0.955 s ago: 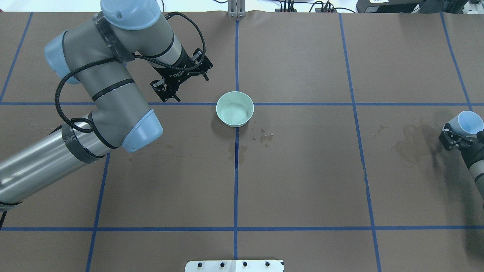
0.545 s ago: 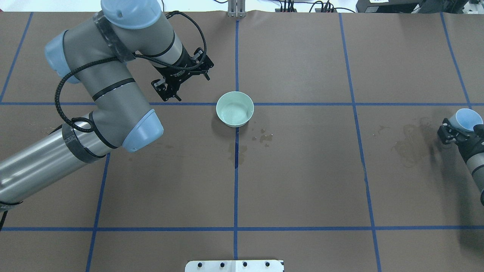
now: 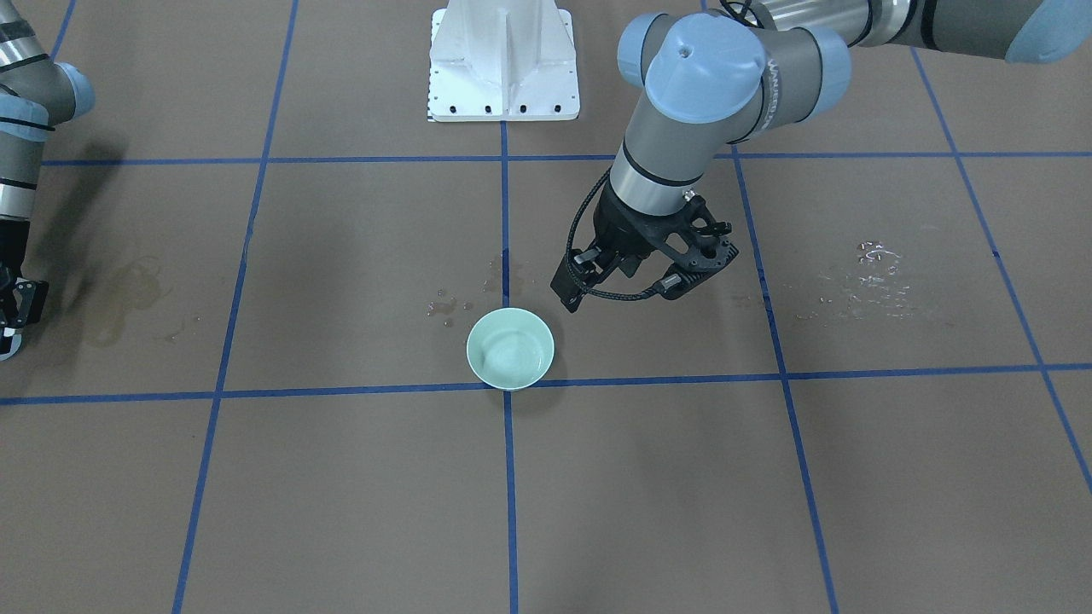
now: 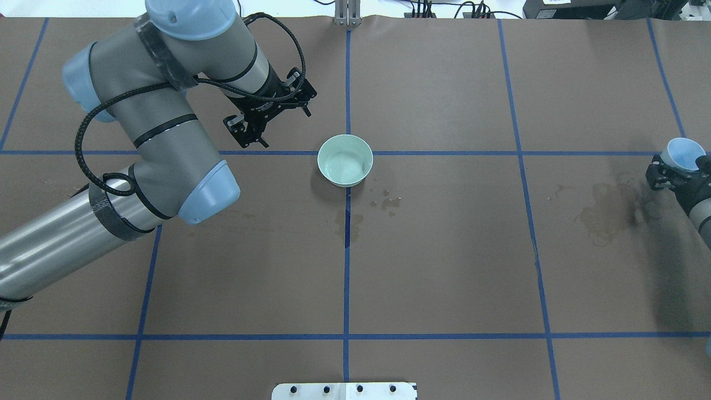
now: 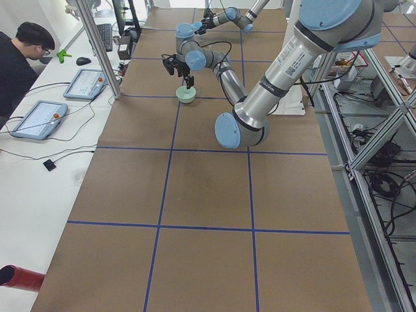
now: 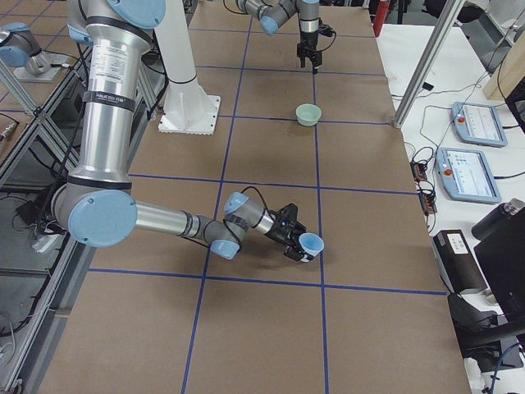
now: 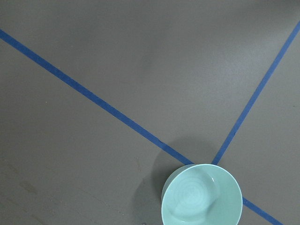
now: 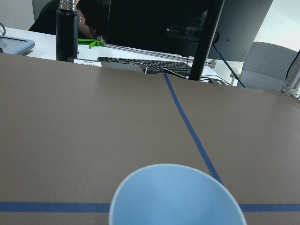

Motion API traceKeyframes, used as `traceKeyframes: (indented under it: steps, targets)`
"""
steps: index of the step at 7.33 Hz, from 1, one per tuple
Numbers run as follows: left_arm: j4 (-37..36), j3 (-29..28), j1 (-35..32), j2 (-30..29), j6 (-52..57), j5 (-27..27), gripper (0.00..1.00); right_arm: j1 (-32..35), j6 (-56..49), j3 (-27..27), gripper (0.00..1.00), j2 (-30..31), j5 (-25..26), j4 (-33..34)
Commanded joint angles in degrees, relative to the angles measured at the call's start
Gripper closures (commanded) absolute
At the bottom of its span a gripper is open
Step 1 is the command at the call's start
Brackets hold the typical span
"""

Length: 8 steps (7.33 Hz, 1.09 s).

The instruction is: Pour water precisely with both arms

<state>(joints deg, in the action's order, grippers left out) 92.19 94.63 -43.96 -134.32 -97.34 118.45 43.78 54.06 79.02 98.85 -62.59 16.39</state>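
Right gripper (image 4: 674, 171) sits at the right edge of the overhead view, clamped on a tilted light blue cup (image 4: 684, 154). Left gripper (image 3: 621, 288) hovers empty with jaws spread wide, just upper left of the mint bowl (image 4: 345, 160) in the overhead view. The bowl stands on the brown surface (image 4: 444, 266) at a blue tape crossing. Water (image 4: 340, 168) shimmers faintly inside it. Droplets (image 4: 389, 201) lie just lower right of the bowl.

Brown table cover (image 4: 444, 266), blue tape grid (image 4: 346, 289), white pedestal (image 3: 503, 68), dark stain (image 4: 602, 216), black bottle (image 8: 66, 35), keyboard (image 8: 140, 63)
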Motion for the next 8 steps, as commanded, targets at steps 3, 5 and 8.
traceKeyframes:
  steps: [3,5,8]
  targets:
    - [-4.62,11.76,-2.7,7.01,14.21,0.11,0.0,9.3,-14.82,7.78,1.0,-5.16,-21.11,0.31]
    - [-6.15,17.15,-4.63,14.84,23.03,-0.24,0.0,13.51,-25.55,12.81,1.0,-7.09,-34.55,1.97]
    - [-6.15,21.46,-6.83,22.59,30.89,-0.24,0.0,13.01,-35.41,19.72,1.0,-11.84,-40.05,14.3]
